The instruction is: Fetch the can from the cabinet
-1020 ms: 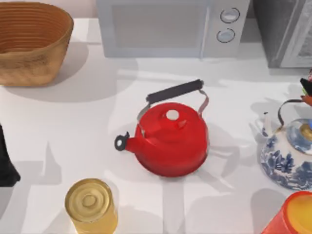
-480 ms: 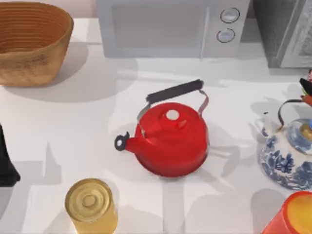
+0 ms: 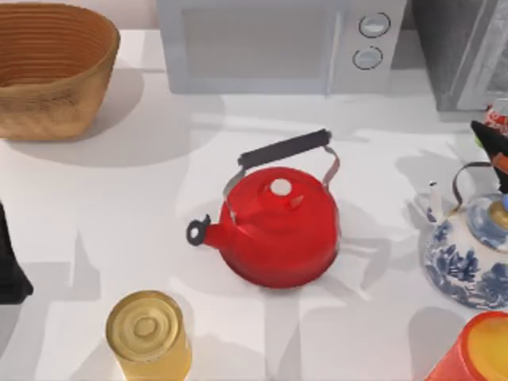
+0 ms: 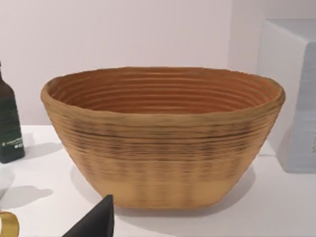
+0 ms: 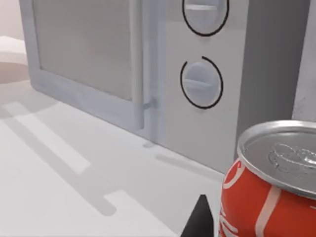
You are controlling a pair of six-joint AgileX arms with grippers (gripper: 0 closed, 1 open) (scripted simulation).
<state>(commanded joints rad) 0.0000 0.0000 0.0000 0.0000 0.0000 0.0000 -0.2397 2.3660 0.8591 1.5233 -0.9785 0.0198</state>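
Holding the red can (image 5: 269, 195) tight in the right gripper (image 3: 494, 141), fingers closed on its sides, out at the table's three o'clock edge! Sitting just at twelve o'clock of the blue-and-white teapot (image 3: 468, 254), at six o'clock of the grey cabinet (image 3: 464, 51), and well off at two o'clock from the red kettle (image 3: 278, 226). Parked way over at the nine o'clock edge with the left arm (image 3: 9, 266).

Red kettle (image 3: 278, 226) sits mid-table, microwave (image 3: 282, 44) behind it. Basket (image 3: 51, 67) far left, yellow tin (image 3: 148, 333) up front, blue-patterned teapot (image 3: 468, 254) at right.
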